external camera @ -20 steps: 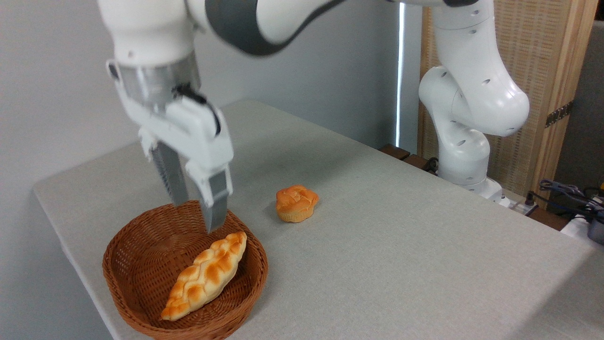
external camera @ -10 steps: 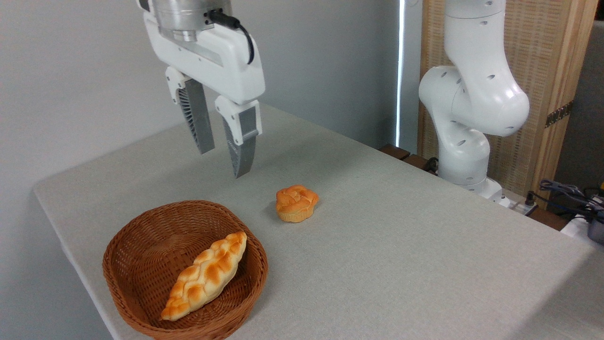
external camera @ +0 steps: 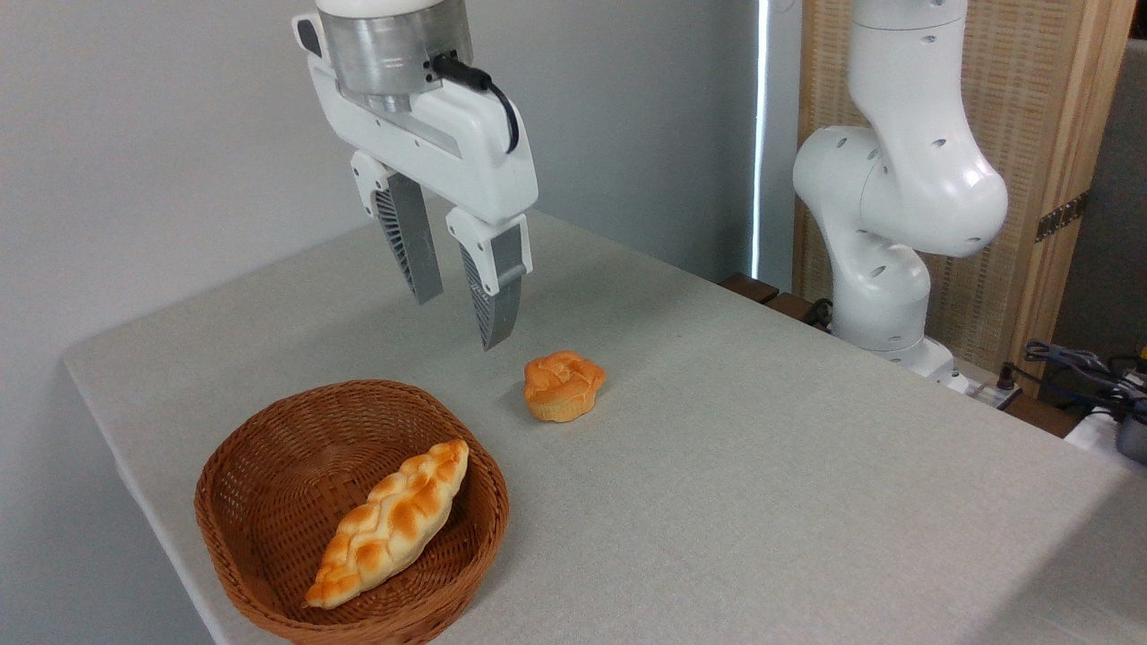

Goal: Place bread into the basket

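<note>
No readable text, labels, brands or numbers on any surface in view

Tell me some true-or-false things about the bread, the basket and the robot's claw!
1. The braided bread lies inside the basket. True.
2. The gripper is holding the bread. False: it hangs open and empty above the table.
3. The small round bun is in the basket too. False: it sits on the table, to the right of the basket.
4. The bun is smaller than the braided bread. True.
</note>
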Available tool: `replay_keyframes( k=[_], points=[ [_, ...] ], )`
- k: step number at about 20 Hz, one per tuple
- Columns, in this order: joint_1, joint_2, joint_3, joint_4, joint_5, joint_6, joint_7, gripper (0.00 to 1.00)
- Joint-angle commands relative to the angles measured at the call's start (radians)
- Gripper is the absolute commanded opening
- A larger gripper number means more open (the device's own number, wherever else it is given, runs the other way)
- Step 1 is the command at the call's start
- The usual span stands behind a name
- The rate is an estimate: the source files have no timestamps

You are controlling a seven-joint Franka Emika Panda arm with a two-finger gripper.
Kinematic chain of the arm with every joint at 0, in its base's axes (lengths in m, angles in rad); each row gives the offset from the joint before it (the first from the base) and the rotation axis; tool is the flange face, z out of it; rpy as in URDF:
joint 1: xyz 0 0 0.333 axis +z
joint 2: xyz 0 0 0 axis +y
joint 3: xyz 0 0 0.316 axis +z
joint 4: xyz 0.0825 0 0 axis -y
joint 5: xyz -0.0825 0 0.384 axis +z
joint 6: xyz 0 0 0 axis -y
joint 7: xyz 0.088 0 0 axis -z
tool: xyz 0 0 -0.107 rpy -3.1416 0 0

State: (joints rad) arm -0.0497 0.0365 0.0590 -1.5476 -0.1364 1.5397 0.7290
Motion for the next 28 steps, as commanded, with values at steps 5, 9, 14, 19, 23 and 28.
replay_keyframes(
  k=[5, 9, 14, 19, 23, 28],
  points=[
    [0.045, -0.023, -0.042, -0.028, 0.031, 0.043, 0.102, 1.0],
    [0.045, -0.023, -0.045, -0.026, 0.058, 0.054, 0.093, 1.0],
    [0.045, -0.018, -0.042, -0.026, 0.061, 0.112, -0.017, 1.0],
    [0.045, -0.02, -0.042, -0.026, 0.063, 0.108, -0.011, 1.0],
    [0.044, -0.02, -0.048, -0.026, 0.127, 0.097, -0.016, 1.0],
    [0.042, -0.02, -0.05, -0.026, 0.127, 0.088, -0.008, 1.0]
  ],
)
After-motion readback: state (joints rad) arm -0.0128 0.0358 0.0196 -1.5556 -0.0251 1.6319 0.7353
